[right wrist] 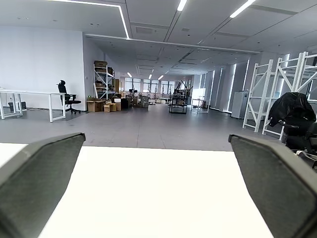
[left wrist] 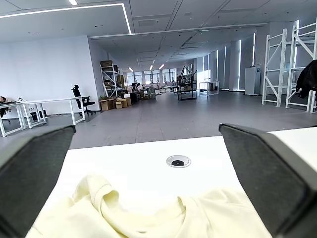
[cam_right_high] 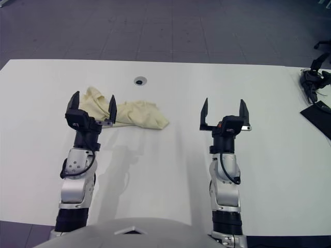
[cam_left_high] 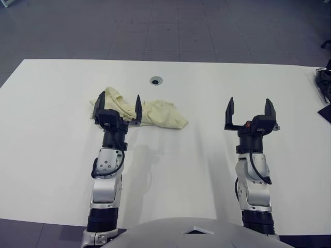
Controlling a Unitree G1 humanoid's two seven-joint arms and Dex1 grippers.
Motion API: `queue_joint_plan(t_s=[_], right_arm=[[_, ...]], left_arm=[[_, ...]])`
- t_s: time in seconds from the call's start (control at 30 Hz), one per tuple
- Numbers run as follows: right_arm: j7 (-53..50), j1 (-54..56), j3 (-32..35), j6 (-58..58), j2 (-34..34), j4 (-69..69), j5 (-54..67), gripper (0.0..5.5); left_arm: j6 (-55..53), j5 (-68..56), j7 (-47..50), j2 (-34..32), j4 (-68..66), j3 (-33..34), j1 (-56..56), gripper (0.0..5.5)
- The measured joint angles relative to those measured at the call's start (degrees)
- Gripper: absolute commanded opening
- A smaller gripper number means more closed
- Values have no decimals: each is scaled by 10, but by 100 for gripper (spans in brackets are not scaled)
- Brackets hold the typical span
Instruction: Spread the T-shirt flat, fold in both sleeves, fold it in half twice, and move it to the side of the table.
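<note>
A pale yellow T-shirt (cam_left_high: 155,113) lies crumpled in a heap on the white table (cam_left_high: 51,103), left of the middle. My left gripper (cam_left_high: 119,106) is open well above the heap's near left part, its two black fingers pointing forward, clear of the cloth. In the left wrist view the T-shirt (left wrist: 148,213) only appears between the two fingers (left wrist: 29,173). My right gripper (cam_left_high: 250,111) stands open over bare table to the right, well apart from the shirt, with nothing between its fingers.
A round cable grommet (cam_left_high: 155,80) sits in the table just beyond the shirt. Dark cables and a flat black object (cam_right_high: 315,98) lie at the far right edge. Bare table surface stretches between the arms and in front of the right gripper (right wrist: 158,198).
</note>
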State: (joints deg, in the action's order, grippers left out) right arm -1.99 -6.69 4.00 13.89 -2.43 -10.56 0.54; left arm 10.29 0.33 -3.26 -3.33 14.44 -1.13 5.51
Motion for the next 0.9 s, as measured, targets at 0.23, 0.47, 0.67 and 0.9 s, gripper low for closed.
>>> queue_joint_plan(t_s=[0.23,0.47,0.67,0.9], right_arm=[[-1,-1,0,1,1,-1,1,540],[1,-9,-2,1,4,-8,2,540],[2,-17,-3,1,6,-20,2,540],[2,-19,-7,0,10,-19,2,540]], left_arm=[[0,0,0,0,0,-3,0,539],[0,-3,-1,1,5,-6,3,539],[0,-4,-5,0,12,-11,6,539],[-81,24,-27,-47,-5,1,-35,539]])
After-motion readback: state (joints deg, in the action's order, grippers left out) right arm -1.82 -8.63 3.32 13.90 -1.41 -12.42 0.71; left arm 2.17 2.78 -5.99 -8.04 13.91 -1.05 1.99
